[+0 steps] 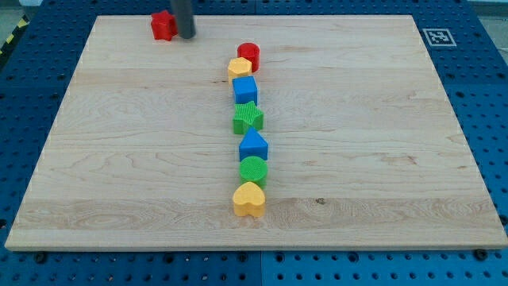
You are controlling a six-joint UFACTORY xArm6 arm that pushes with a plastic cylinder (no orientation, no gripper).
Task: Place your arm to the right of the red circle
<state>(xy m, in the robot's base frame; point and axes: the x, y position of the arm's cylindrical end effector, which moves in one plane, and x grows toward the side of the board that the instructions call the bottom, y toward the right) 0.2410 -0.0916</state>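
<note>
The red circle [249, 54] sits near the view's top, at the head of a column of blocks. My tip [186, 36] is at the view's top left of it, well apart, just right of a red star-like block [163, 25]. Below the red circle run a yellow hexagon-like block [239, 68], a blue cube [245, 89], a green star [248, 117], a blue house-shaped block [253, 145], a green circle [254, 170] and a yellow heart [249, 199].
The wooden board [381, 159] lies on a blue perforated table. A black-and-white marker tag [436, 36] sits beyond the board's top right corner.
</note>
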